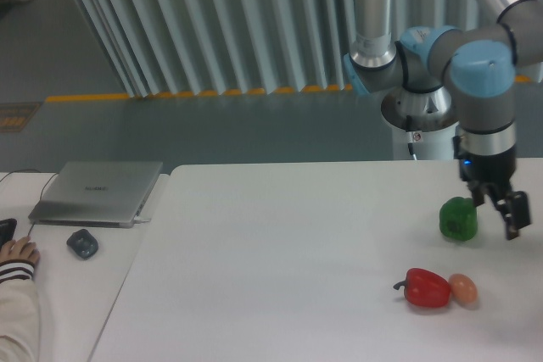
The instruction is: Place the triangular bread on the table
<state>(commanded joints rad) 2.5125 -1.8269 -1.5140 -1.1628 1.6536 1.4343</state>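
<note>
The triangular bread does not show anywhere in this view. My gripper [498, 209] hangs high over the right side of the white table [280, 260], just right of a green pepper [458, 219]. Its two dark fingers stand apart with bare table showing between them, so it is open and holds nothing. The left finger looks close to the green pepper's upper right side; I cannot tell whether it touches.
A red pepper [427, 287] and a small tan egg [462, 288] lie side by side in front of the gripper. On the adjoining desk at left are a grey laptop [100, 192], a dark mouse [82, 243] and a person's hand [19, 252].
</note>
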